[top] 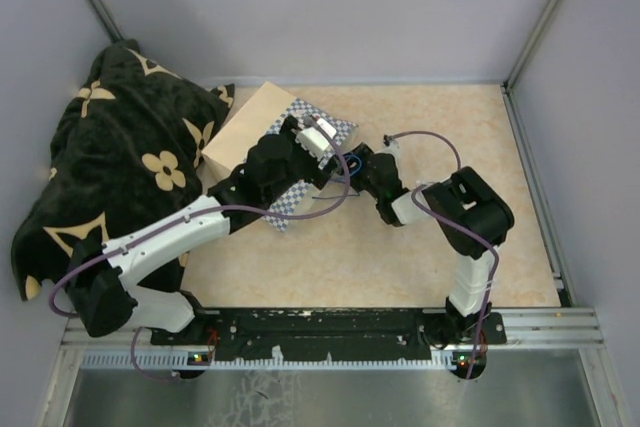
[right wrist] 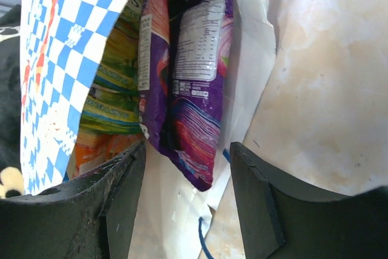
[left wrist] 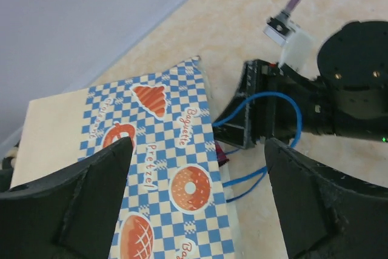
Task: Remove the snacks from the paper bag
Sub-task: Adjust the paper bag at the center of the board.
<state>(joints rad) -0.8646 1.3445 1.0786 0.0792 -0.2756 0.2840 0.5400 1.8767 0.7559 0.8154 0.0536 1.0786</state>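
At the mouth of the paper bag (right wrist: 54, 59), lying sideways on the table (top: 400, 247) beside the blanket (top: 130, 147), the right gripper (right wrist: 188, 150) is spread either side of a purple packet (right wrist: 194, 77). A green-yellow packet (right wrist: 115, 89) and an orange packet (right wrist: 97, 147) lie next to it. Over the bag, the left gripper (left wrist: 197, 150) hangs with fingers apart.

A lab robot cell. Plain grey panels (top: 300, 7) and aluminium posts (top: 545, 17) enclose a beige tabletop (top: 400, 267) with a black mounting rail (top: 320, 325).
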